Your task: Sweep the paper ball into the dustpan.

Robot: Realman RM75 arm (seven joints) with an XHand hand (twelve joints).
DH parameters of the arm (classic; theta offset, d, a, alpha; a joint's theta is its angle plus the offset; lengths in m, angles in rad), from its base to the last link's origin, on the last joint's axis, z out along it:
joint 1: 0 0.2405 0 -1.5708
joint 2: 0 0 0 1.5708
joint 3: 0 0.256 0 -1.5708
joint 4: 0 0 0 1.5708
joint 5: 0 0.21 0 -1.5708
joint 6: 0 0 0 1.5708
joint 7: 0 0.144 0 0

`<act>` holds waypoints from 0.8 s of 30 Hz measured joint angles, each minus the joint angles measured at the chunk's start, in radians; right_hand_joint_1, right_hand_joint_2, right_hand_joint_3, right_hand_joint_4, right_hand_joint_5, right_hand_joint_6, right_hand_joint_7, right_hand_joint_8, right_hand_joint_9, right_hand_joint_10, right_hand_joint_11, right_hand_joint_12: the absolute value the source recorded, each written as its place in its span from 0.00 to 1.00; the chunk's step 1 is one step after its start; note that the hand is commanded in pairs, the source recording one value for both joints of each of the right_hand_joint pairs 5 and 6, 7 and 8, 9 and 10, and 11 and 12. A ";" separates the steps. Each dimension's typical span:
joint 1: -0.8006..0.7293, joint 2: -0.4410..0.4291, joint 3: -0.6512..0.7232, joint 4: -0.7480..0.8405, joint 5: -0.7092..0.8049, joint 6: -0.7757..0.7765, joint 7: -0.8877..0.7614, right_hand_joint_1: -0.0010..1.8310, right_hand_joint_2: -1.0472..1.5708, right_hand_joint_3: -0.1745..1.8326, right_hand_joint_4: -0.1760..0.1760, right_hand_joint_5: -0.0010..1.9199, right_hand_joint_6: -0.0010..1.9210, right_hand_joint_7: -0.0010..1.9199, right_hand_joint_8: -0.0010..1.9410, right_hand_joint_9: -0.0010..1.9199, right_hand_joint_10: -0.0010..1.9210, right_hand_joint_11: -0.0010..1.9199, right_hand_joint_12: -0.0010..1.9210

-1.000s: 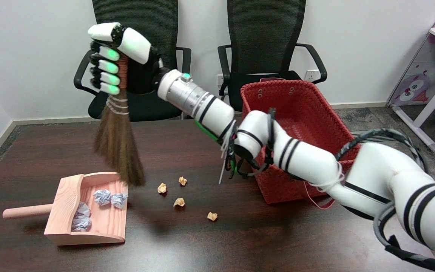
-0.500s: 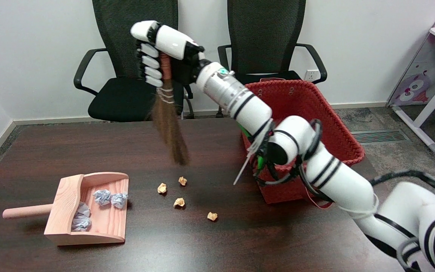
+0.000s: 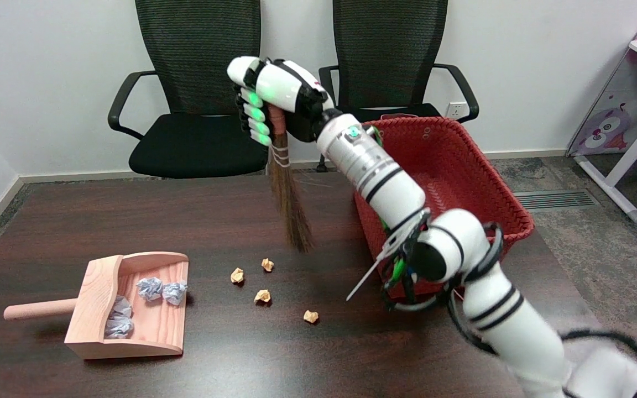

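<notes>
1. A small broom (image 3: 288,188) is gripped by its handle in the right hand (image 3: 274,99), whose fingers are wrapped around it; the hand is raised above the far part of the table (image 3: 130,221).
2. The bristles are hung downward and tilted toward the red basket (image 3: 462,166), their tips held clear of the tabletop.
3. Four tan paper balls (image 3: 262,296) are scattered on the table between the wooden dustpan (image 3: 130,301) and the basket, below the bristle tips.
4. Grey paper balls (image 3: 150,288) are seen inside the dustpan, which is laid at the left with its handle pointed left.
5. Two black chairs (image 3: 197,110) are placed behind the table.
</notes>
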State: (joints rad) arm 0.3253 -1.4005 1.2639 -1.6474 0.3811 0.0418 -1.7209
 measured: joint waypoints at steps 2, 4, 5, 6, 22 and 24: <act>-0.045 -0.044 0.032 -0.029 -0.037 0.006 -0.035 0.29 0.82 0.58 0.56 1.00 1.00 1.00 0.99 1.00 1.00 1.00 1.00; -0.085 -0.082 0.057 -0.055 -0.071 0.007 -0.065 0.29 0.82 0.58 0.57 1.00 1.00 1.00 0.99 1.00 1.00 1.00 1.00; -0.107 -0.102 0.069 -0.069 -0.087 0.007 -0.081 0.29 0.82 0.58 0.57 1.00 1.00 1.00 0.99 1.00 1.00 1.00 1.00; -0.127 -0.119 0.079 -0.080 -0.100 0.007 -0.093 0.29 0.82 0.58 0.57 1.00 1.00 1.00 0.99 1.00 1.00 1.00 1.00; -0.342 -0.331 0.117 -0.158 -0.194 -0.058 -0.348 0.29 0.83 0.57 0.57 1.00 1.00 1.00 0.99 1.00 1.00 1.00 1.00; -0.358 -0.358 0.118 -0.158 -0.199 -0.073 -0.407 0.28 0.83 0.57 0.57 1.00 1.00 1.00 0.99 1.00 1.00 1.00 1.00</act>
State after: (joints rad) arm -0.0332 -1.7582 1.3814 -1.8058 0.1826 -0.0308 -2.1283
